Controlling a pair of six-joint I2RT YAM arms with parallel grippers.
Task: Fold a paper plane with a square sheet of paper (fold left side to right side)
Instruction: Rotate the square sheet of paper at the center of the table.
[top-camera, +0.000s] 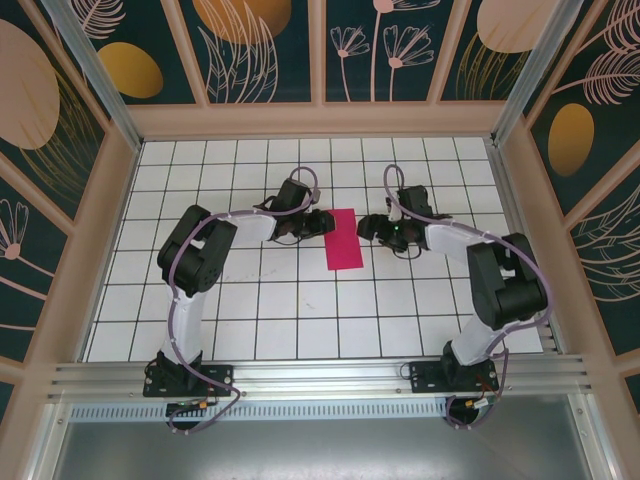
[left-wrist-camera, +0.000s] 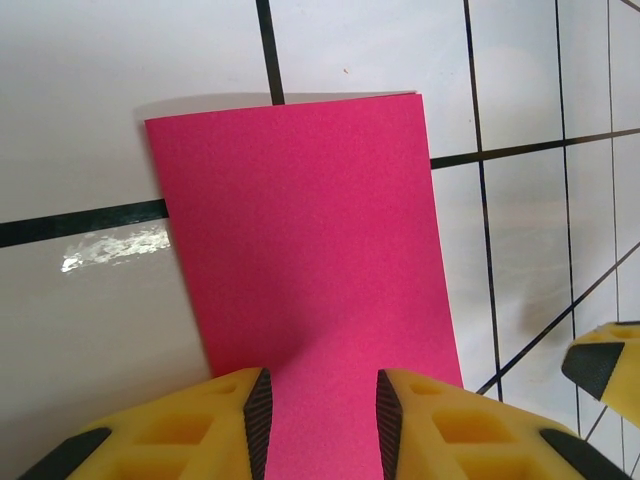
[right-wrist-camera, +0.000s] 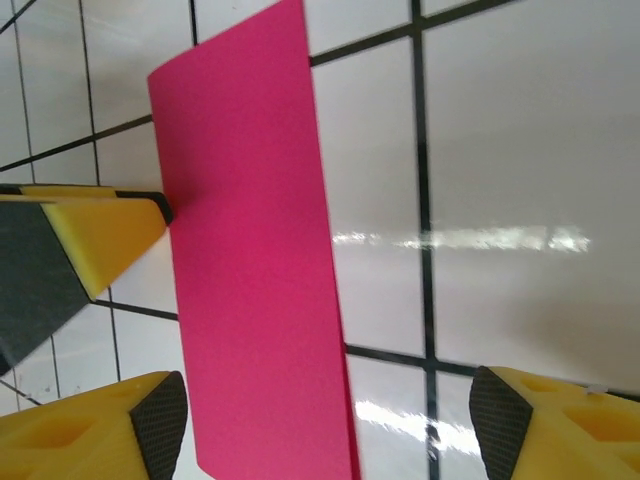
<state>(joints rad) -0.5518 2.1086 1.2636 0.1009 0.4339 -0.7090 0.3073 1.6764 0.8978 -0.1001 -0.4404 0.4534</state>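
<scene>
A pink sheet of paper (top-camera: 345, 238), doubled over into a tall narrow rectangle, lies on the white tiled worktop (top-camera: 300, 310) midway between the two arms. The left gripper (top-camera: 322, 222) is right up against the sheet's left long edge. From its wrist camera, the left gripper (left-wrist-camera: 322, 395) has its jaws only a little apart, with the paper (left-wrist-camera: 310, 260) showing in the slim gap and running off under both fingers. I cannot tell whether they are pinching it or just resting over it.

The right gripper (top-camera: 366, 228) sits just beside the sheet's right edge. In its own view, the right gripper (right-wrist-camera: 330, 425) is spread wide with nothing in it. The paper (right-wrist-camera: 250, 250) there looks slightly lifted along one edge.
</scene>
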